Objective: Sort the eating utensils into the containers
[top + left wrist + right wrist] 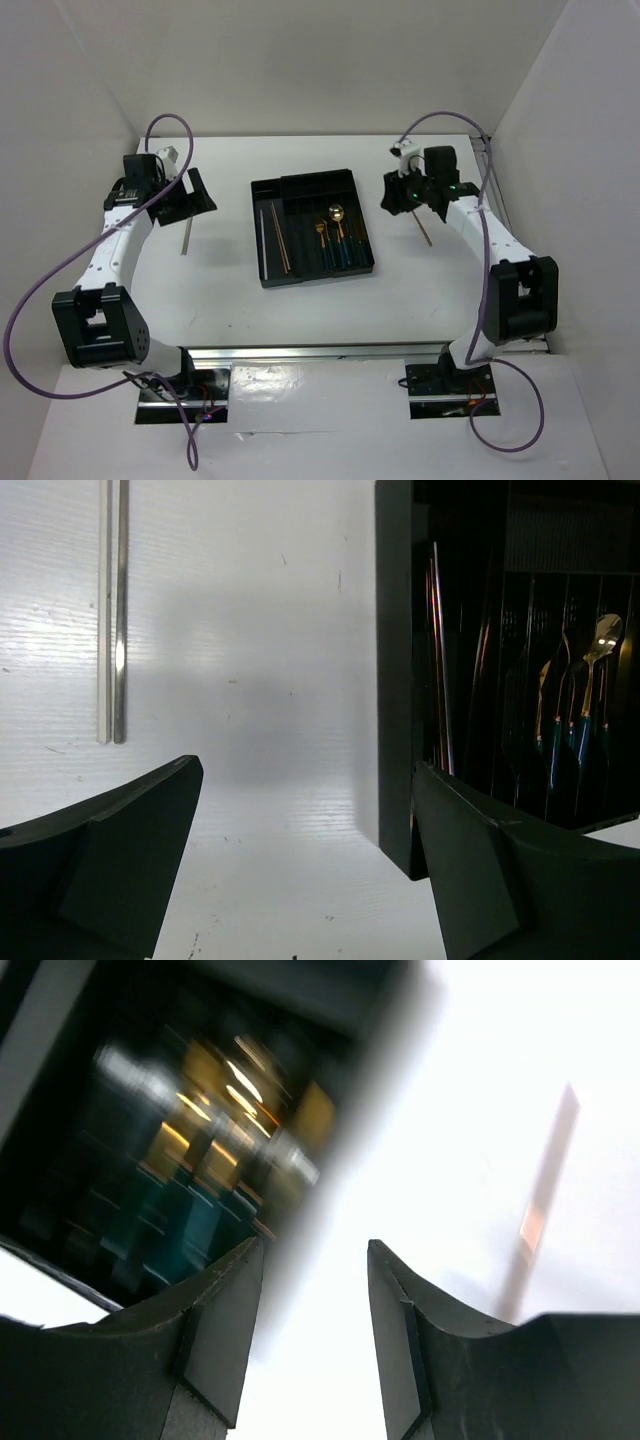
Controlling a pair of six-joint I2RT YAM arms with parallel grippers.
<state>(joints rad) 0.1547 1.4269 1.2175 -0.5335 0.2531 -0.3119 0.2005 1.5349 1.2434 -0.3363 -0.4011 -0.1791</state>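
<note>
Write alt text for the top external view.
A black cutlery tray sits on a white table, holding gold-headed utensils and copper chopsticks. Silver chopsticks lie on the table beside the left gripper; a copper chopstick lies beside the right gripper.

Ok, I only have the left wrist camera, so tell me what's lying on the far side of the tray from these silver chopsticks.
Observer: A copper-brown chopstick lies on the table right of the tray, outside it.
Operator: Report the right gripper.
Observer: The right gripper is open and holds nothing. It hangs between the tray's right side and that chopstick.
Operator: Now place my left gripper from above.
Observer: The left gripper hangs over the far end of the silver chopsticks, left of the tray.
</note>
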